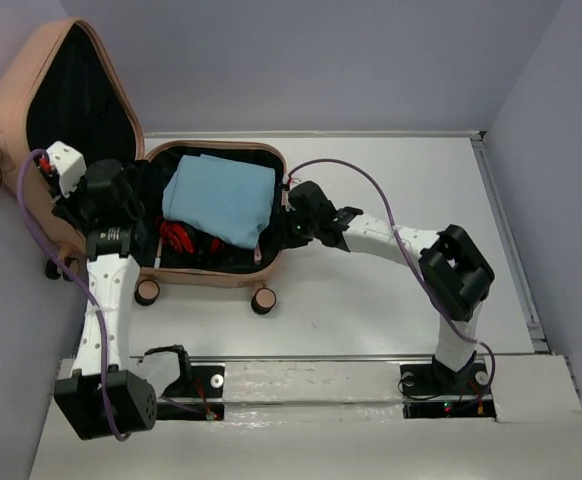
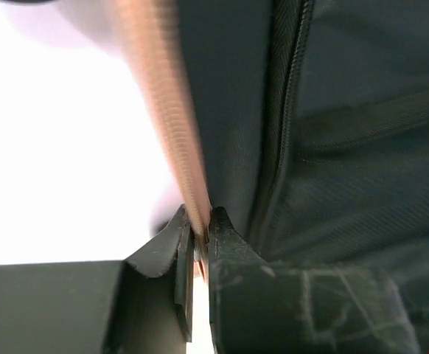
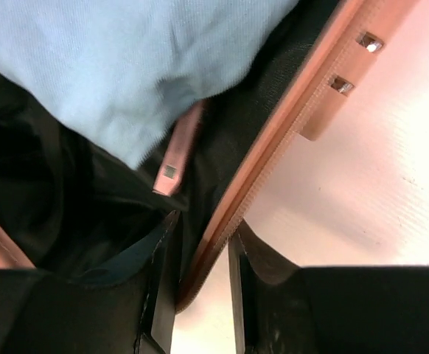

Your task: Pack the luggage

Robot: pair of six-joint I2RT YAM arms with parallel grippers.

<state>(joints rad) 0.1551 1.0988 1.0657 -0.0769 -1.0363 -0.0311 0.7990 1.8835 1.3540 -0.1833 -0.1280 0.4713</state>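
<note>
Both grippers are clamped on the small peach-pink hard-shell suitcase (image 1: pixel 11 115) lying open at far left of the white table (image 1: pixel 391 290), left gripper (image 2: pixel 200 225) on the lid rim, right gripper (image 3: pixel 200 240) on the base rim, where the heaped light-blue folded cloth (image 1: pixel 221 195) could snag closing.

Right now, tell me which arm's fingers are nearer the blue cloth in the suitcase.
Right. The right fingers straddle the suitcase rim just beside the blue cloth; the left fingers pinch the open lid's edge, farther off.
</note>
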